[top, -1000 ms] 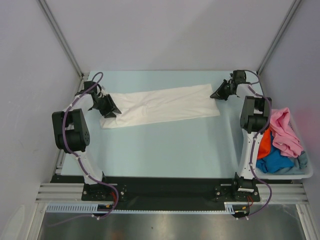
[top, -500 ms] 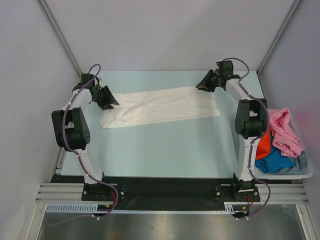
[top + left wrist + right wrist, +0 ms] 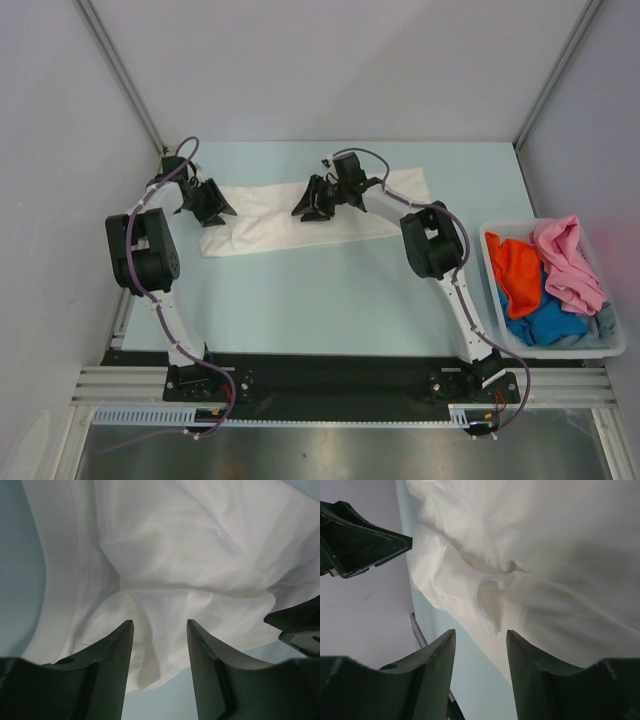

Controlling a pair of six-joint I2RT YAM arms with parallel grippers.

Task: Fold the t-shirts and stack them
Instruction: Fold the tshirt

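A white t-shirt (image 3: pixel 262 215) lies as a long band across the far part of the table. My left gripper (image 3: pixel 220 207) hovers over its left end. In the left wrist view the left gripper (image 3: pixel 160 622) is open, with rumpled white cloth (image 3: pixel 175 540) beyond the tips and nothing pinched. My right gripper (image 3: pixel 306 207) reaches over the shirt's middle. In the right wrist view the right gripper (image 3: pixel 480 631) is open above a fold of the white cloth (image 3: pixel 545 555). Orange (image 3: pixel 515 275), pink (image 3: pixel 570 260), bright blue (image 3: pixel 545 320) and grey-blue (image 3: pixel 605 322) t-shirts lie heaped in the bin.
The pale plastic bin (image 3: pixel 560 350) stands at the right edge of the table, beside the right arm's base. Grey walls and metal posts close in the far side. Bare pale-blue tabletop (image 3: pixel 330 300) stretches between the white shirt and the arm bases.
The right gripper has opened and swung from the far right corner leftward to the shirt's middle. The left gripper has opened a little and stayed at the left end.
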